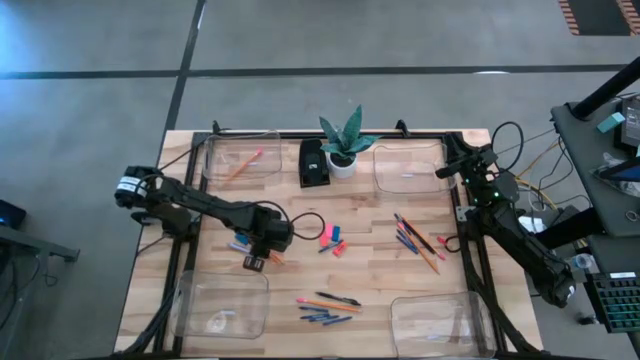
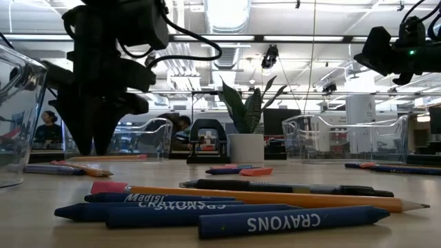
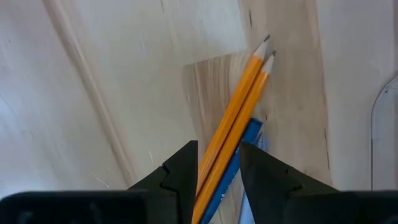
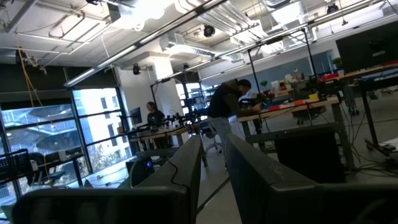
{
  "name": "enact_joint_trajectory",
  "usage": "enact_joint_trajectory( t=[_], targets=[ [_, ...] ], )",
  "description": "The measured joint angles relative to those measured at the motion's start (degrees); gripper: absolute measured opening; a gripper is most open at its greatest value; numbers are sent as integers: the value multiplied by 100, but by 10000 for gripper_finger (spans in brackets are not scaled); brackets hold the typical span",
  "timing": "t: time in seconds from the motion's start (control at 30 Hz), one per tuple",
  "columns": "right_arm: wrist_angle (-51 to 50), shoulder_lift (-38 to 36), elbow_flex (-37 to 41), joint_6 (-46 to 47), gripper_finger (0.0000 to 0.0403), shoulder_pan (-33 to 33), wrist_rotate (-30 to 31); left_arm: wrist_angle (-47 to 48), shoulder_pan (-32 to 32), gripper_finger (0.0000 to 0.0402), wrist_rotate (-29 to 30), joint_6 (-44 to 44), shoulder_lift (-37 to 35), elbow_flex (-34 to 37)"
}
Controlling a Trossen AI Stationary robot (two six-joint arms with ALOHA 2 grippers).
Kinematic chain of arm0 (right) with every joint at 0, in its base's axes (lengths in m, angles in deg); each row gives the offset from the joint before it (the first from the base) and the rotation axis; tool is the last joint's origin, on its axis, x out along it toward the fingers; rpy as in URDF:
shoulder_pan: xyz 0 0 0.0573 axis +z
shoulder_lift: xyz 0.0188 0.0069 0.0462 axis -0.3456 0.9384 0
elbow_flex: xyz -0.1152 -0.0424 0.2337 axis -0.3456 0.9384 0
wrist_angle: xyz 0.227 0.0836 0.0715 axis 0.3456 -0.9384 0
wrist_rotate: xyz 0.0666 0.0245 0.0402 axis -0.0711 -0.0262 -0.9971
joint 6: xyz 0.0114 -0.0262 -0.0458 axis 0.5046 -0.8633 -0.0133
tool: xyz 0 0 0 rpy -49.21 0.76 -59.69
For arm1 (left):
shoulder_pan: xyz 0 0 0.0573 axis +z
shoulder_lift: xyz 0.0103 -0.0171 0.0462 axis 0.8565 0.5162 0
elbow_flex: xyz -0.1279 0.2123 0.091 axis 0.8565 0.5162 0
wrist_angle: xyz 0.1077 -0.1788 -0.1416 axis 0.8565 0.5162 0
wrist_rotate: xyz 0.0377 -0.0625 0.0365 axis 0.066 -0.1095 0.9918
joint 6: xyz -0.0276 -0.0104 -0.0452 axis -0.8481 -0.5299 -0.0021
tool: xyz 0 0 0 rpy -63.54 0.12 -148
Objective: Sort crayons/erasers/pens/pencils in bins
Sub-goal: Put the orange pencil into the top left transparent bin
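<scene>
My left gripper (image 1: 255,262) points down at the table's left middle, part open above two orange pencils (image 3: 239,99) that lie side by side. A blue stick (image 3: 249,140) lies under them. Crayons (image 2: 227,217), a pencil and a pen lie near the front (image 1: 325,305). More pens and pencils (image 1: 415,240) are right of centre, with pink and blue erasers (image 1: 330,237) in the middle. Four clear bins sit at the corners; the far left one (image 1: 215,165) holds a pencil. My right gripper (image 1: 443,172) hangs high at the right, shut on nothing. My left gripper holds neither pencil yet; its two fingers (image 3: 180,171) are over the shafts (image 3: 214,163), well back from the sharpened points (image 3: 267,40). It comes from above, with the fingers across the pencils. The pencils still lie on the table.
A black box (image 1: 313,165) and a potted plant (image 1: 345,150) stand at the far middle between the bins. The near left bin (image 1: 195,310) holds a small pale item. People work at benches in the room behind.
</scene>
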Motion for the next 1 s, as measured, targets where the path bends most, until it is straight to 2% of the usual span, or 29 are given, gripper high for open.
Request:
enact_joint_trajectory(
  t=[0.43, 1.0],
  targets=[
    [0, 0, 2, 0, 68, -2, 0, -255, 120, 102, 22, 255, 7, 376],
    [0, 0, 1, 0, 68, -1, -1, -320, 454, 102, 90, 546, 7, 389]
  ],
)
